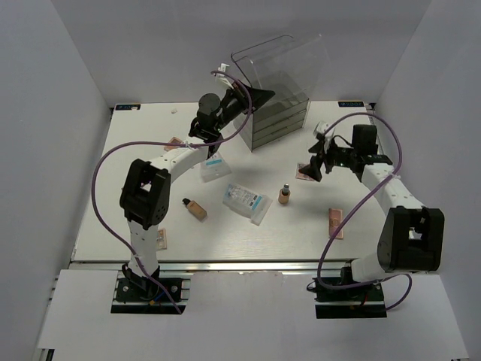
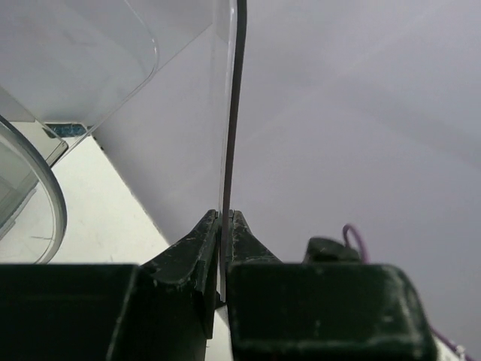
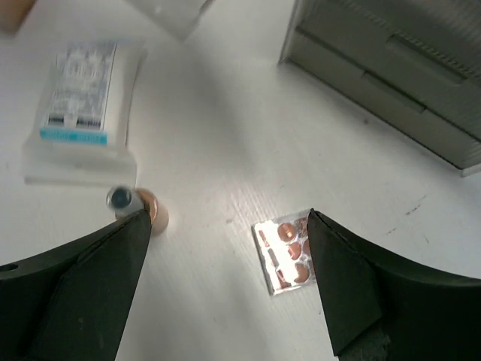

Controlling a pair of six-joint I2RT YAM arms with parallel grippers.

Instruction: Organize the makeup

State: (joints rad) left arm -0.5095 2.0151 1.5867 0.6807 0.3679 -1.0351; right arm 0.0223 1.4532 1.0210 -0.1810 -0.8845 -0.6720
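Left hand (image 2: pixel 224 222) pinches thin clear acrylic panel (image 2: pixel 188 113); right hand (image 3: pixel 227 219) spread above square palette (image 3: pixel 287 252).

White table (image 1: pixel 248 241) bears packets (image 1: pixel 246 199), bottles (image 1: pixel 284 195), palettes (image 1: pixel 335 222) and an acrylic box (image 1: pixel 279 124).

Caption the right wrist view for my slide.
Open right gripper poised over a small pink palette, tan bottle nearby.
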